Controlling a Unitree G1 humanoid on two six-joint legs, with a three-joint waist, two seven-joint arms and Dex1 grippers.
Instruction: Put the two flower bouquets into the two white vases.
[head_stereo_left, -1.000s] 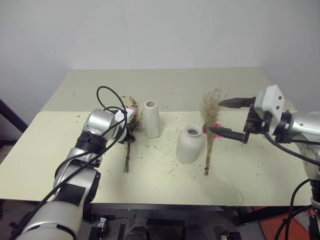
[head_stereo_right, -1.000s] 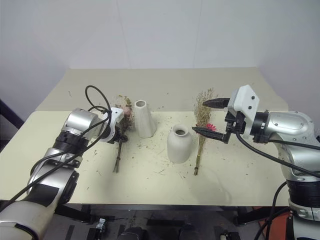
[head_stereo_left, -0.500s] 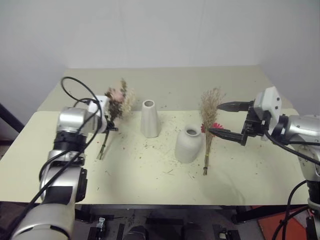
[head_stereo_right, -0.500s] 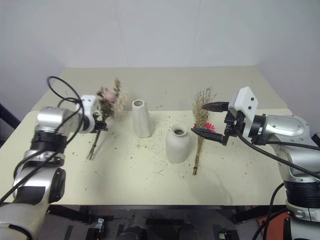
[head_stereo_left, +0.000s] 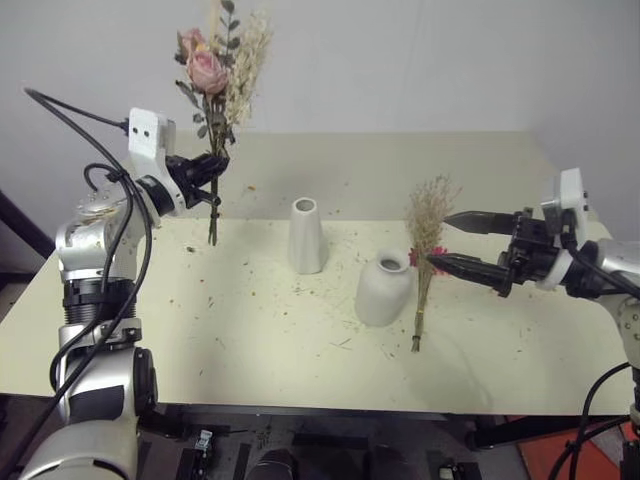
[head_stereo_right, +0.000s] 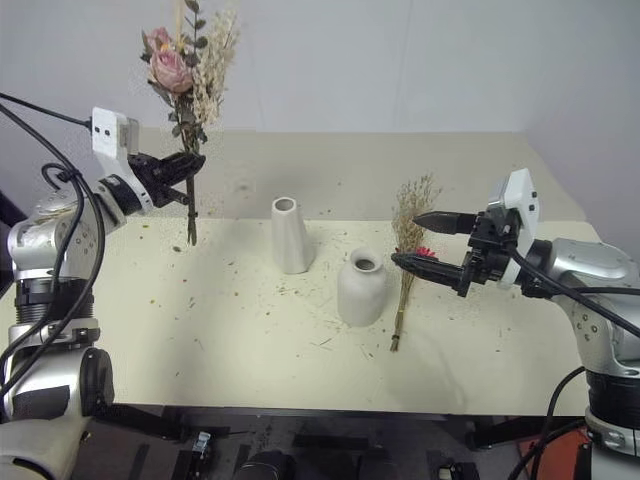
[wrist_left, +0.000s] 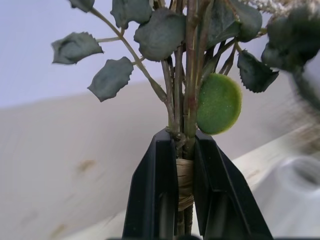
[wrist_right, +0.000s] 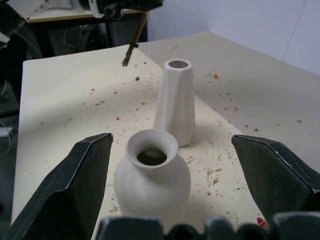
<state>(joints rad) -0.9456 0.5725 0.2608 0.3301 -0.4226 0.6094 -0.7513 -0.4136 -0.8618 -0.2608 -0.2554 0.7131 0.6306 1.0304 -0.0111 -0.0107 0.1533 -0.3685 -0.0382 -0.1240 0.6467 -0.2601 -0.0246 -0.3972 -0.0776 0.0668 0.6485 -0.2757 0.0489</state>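
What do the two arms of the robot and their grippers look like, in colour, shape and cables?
Both arms are built of rounded silver-grey segments with black joints, and loose black cables loop along them. The left gripper and the right gripper each have a white boxy housing at the wrist and two black, tapering, pointed fingers. From close, the fingers look flat and matte, like plastic wedges.

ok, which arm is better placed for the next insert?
Left, probably. The left gripper is shut on the rose bouquet, held upright near the tall vase. The right gripper is open; the grass bouquet lies on the table.
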